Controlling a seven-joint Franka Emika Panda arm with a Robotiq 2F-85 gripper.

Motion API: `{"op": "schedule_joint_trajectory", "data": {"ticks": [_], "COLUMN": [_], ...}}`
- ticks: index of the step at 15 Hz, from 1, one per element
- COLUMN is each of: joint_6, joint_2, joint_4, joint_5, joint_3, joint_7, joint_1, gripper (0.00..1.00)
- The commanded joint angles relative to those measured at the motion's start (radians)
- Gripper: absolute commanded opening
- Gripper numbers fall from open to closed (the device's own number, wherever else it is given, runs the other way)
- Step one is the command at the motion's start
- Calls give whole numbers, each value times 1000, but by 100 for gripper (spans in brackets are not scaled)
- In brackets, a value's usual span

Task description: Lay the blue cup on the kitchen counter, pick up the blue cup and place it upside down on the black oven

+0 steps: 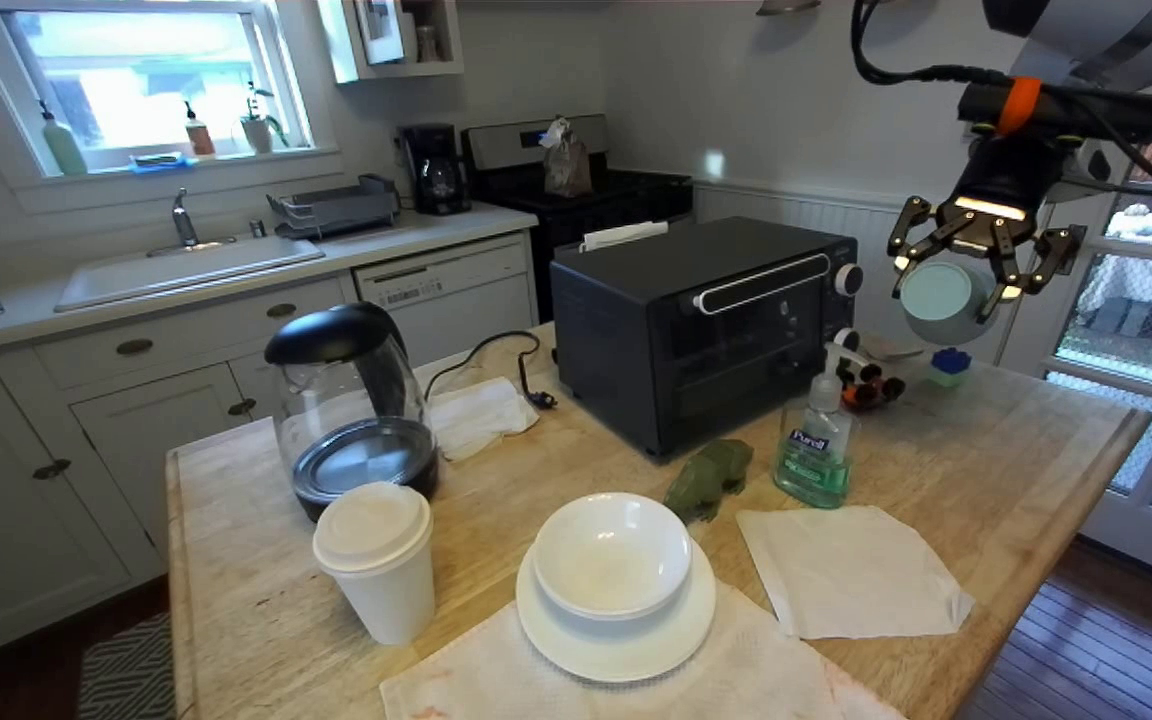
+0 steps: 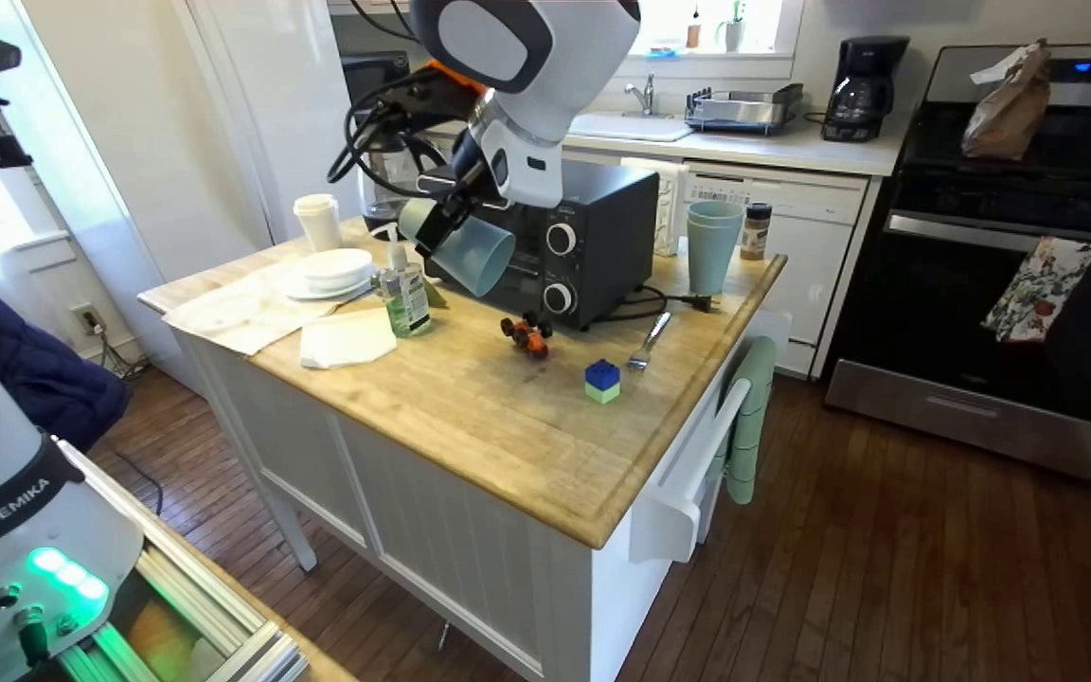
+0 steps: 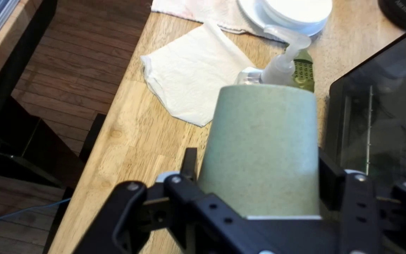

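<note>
Robotiq gripper (image 3: 258,166) clasps the blue tumbler (image 2: 476,254) aloft; pickup looks done; upside-down placement on the toaster oven (image 1: 696,335) remains.

Blue cup (image 3: 264,151) tilted above counter (image 2: 470,403)

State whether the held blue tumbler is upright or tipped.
Tipped: both exterior views show the blue tumbler slanted in the hand.
</note>
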Motion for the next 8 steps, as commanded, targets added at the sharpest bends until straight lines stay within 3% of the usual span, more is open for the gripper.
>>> {"op": "schedule_joint_trajectory", "data": {"ticks": [1,8], "joint_6": [-127,-326], "joint_2": [62,168], "joint_4": [91,209], "joint_5": [100,296], "joint_3": [-14,-31], "joint_7": [17,67], "joint_1": [-33,-77], "gripper": [53,53]}}
